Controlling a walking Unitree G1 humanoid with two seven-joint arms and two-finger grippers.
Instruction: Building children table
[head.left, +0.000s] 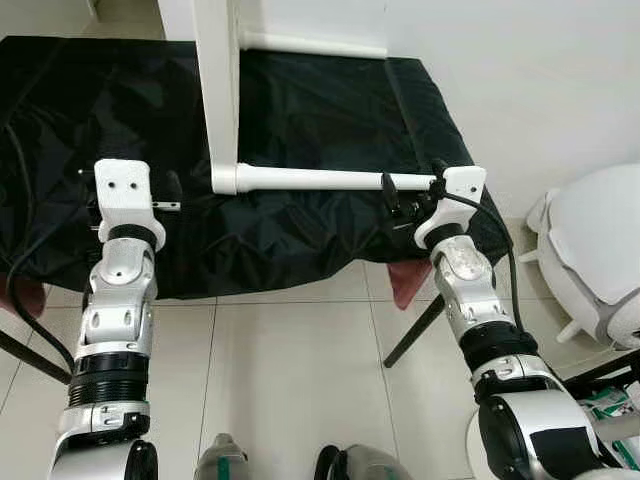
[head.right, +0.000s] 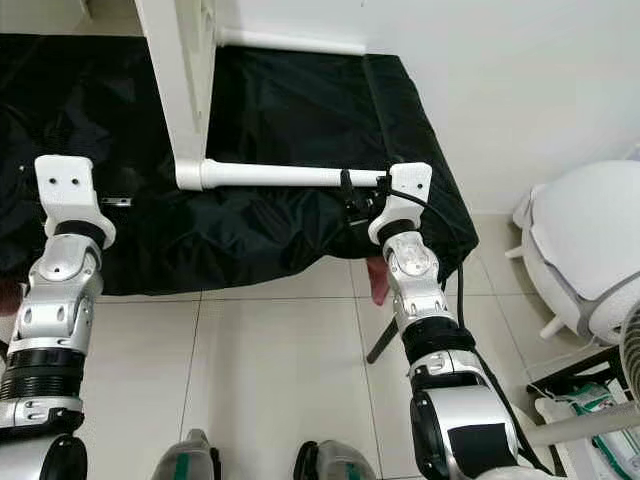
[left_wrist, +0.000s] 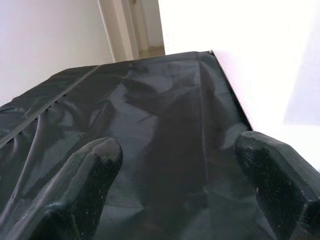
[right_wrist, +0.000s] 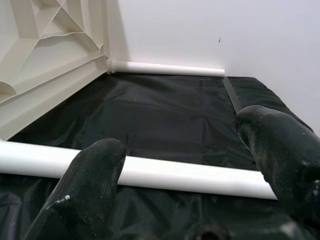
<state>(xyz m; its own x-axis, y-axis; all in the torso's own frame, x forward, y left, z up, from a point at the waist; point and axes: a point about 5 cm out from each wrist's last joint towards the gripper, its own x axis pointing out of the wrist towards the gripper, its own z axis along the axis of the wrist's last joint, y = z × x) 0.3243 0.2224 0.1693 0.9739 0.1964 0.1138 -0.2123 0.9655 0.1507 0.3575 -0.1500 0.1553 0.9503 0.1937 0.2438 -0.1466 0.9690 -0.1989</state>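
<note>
- With its fingers spread, my right claw hovers at the free end of the white leg.
- That leg is plugged into the upended tabletop on the black-covered table.
- My left claw gapes, empty.
- Leg-fitting step; next I'd pinch and seat it.

No readable text, label, brand, number or sign appears on any surface in these four camera views.

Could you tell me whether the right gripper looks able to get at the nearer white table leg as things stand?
Probably yes. The right gripper is open, its fingers close to the near white leg, which sticks out from the upended tabletop with nothing between them. It appears to need turning before closing.
</note>
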